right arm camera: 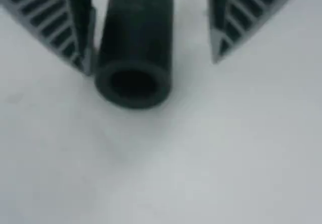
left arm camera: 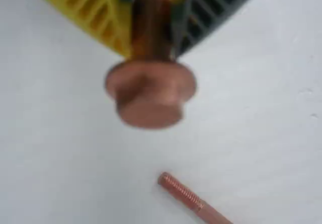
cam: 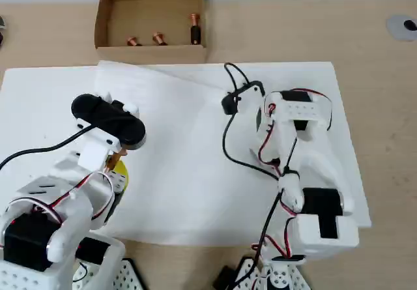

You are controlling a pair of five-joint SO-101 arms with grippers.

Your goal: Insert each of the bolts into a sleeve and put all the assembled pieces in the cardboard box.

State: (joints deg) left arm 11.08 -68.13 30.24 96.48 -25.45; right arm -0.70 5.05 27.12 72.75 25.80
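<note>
The left gripper (left arm camera: pixel 151 50) is clamped on a copper bolt (left arm camera: pixel 151 90). One yellow finger (left arm camera: pixel 85 10) and one dark finger (left arm camera: pixel 211 7) press on the shank, and the flanged head projects past the fingertips. The gripper holds the bolt above the white sheet (cam: pixel 182 173), near the sheet's left side. A second bolt (left arm camera: pixel 193 201) lies flat on the sheet close by, threaded end exposed.

The right gripper (right arm camera: pixel 151 63) stands with its jaws apart over the sheet. A black sleeve (right arm camera: pixel 135 58) lies between them. One finger (right arm camera: pixel 75 27) touches the sleeve wall; the other finger (right arm camera: pixel 236 17) is clear of it. The sleeve bore is unobstructed.

The cardboard box (cam: pixel 104 23) sits on the table (cam: pixel 378 94) beyond the sheet's far edge. It holds 3 pieces: 2 copper-coloured pieces (cam: pixel 132 41) by the near wall and 1 piece with a black sleeve (cam: pixel 195 29) by the right wall.
</note>
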